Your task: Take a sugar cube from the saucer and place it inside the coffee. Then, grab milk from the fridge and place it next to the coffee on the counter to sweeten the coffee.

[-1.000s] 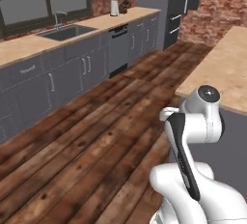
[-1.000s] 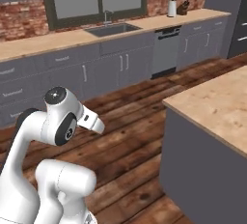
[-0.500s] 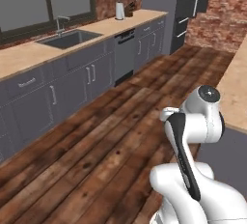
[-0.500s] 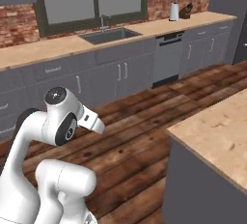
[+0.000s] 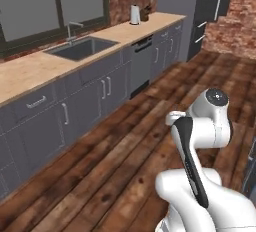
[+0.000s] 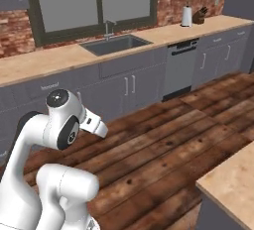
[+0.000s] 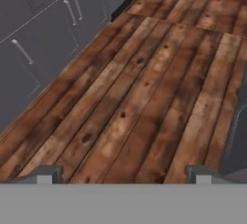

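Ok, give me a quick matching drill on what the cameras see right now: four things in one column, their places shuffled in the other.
Things:
1. sink
2. paper towel roll
3. fridge
4. dishwasher

Places:
A. at the far end of the counter run
B. set into the worktop below the window
C. upright on the worktop beside the knife block
D. under the worktop, among the grey cabinets

Pairs: 1-B, 2-C, 3-A, 4-D
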